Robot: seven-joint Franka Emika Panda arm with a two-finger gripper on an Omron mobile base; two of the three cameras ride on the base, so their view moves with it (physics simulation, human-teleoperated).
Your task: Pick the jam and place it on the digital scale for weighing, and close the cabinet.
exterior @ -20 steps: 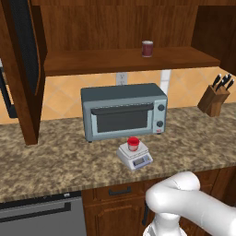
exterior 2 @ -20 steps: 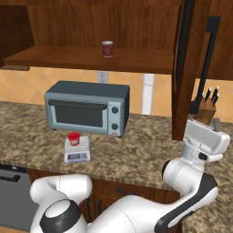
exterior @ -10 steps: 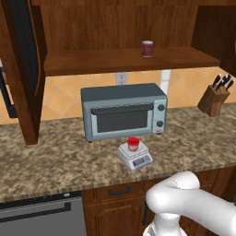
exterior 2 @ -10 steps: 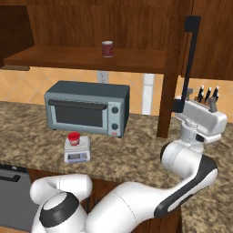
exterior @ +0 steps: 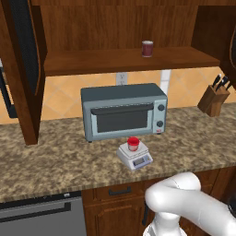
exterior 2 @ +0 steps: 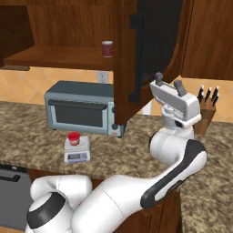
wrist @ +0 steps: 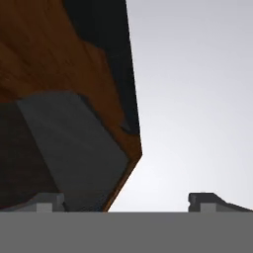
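My pincer (exterior 2: 169,82) is gaping wide beside the half-open cabinet door (exterior 2: 150,54), gripping nothing. The jam (exterior: 133,144) is sitting on the scale (exterior: 134,156), on the counter (exterior: 55,161).

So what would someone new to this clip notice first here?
Probably the cabinet door swung partway across the right base view, with the gripper right beside its lower edge, fingers apart. Next, the jam with its red lid, already sitting on the digital scale in front of the toaster oven.
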